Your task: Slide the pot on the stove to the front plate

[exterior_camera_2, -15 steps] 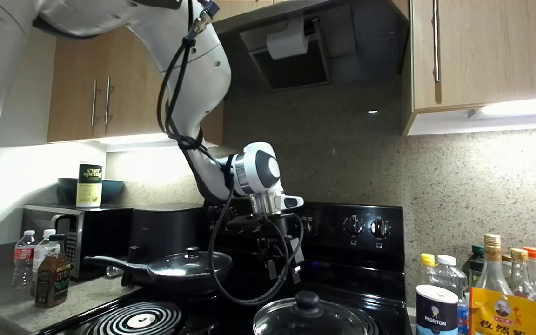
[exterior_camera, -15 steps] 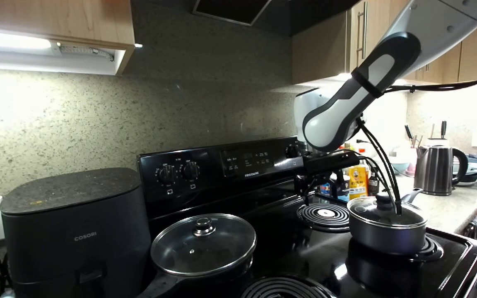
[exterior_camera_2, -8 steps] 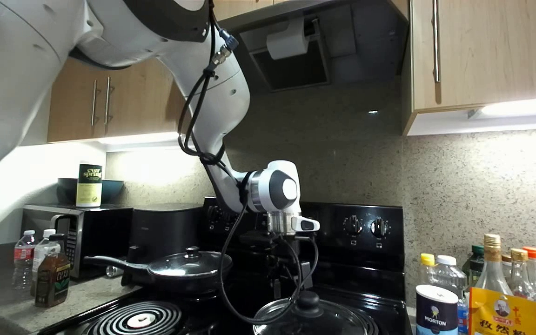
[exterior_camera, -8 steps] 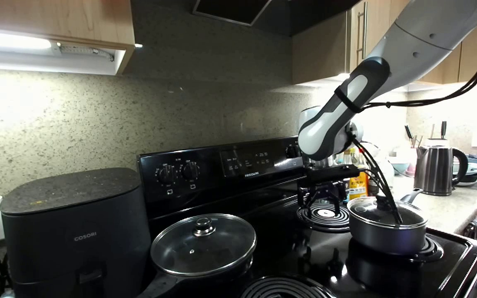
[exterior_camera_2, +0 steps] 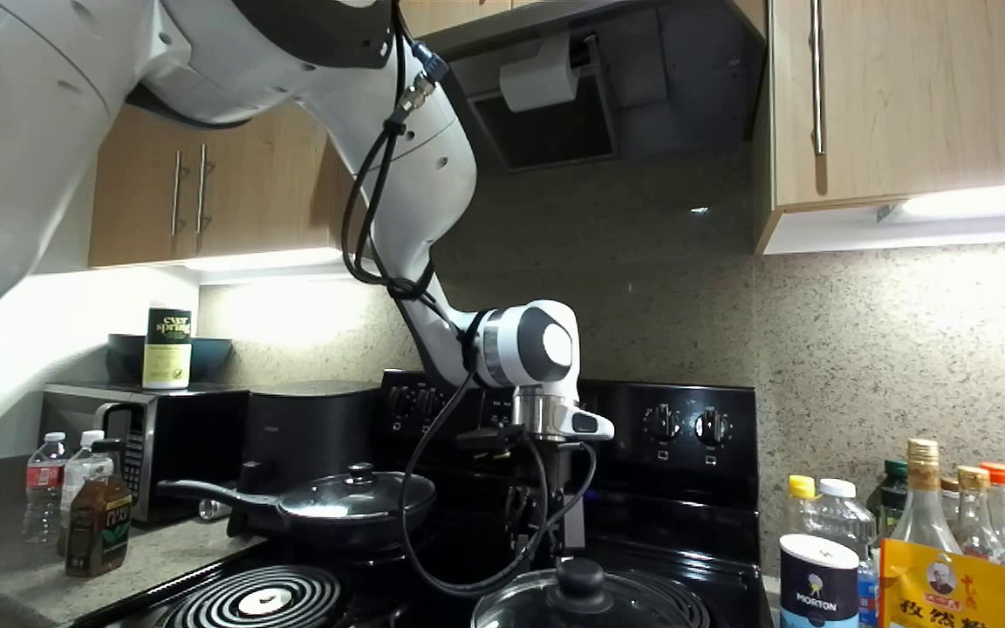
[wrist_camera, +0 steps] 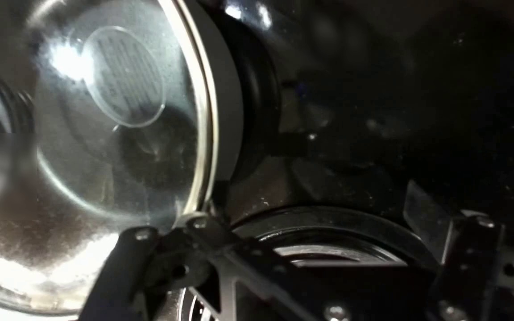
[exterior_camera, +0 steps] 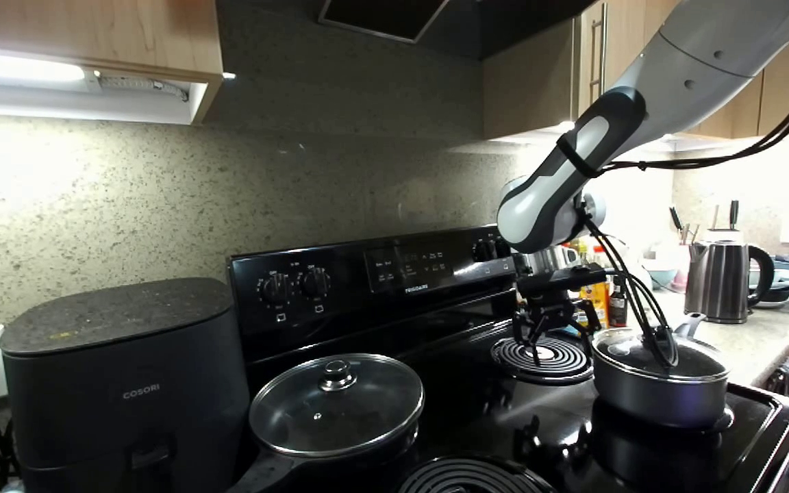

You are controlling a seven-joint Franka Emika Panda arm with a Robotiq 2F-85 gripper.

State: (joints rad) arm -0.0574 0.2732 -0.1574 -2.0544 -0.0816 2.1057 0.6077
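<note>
The pot, a small dark grey saucepan with a glass lid and dark knob, stands upright on the black stove. It also shows in the wrist view, and its lid in an exterior view. It covers most of a coil burner; a bit of shiny rim shows. My gripper is open and low over the coil burner behind the pot. In the wrist view the gripper has its left finger at the pot's rim, seemingly touching; nothing is between the fingers.
A black frying pan with a glass lid stands on the stove. A coil burner with pale rings shows in front of it. The raised knob panel stands behind. Bottles and a salt can stand beside the stove. The arm's cables hang at the pot's lid.
My gripper has come down over the burner behind the pot, then moved toward the pot. In the last half second the pot has slid away from that burner, toward the stove's front.
</note>
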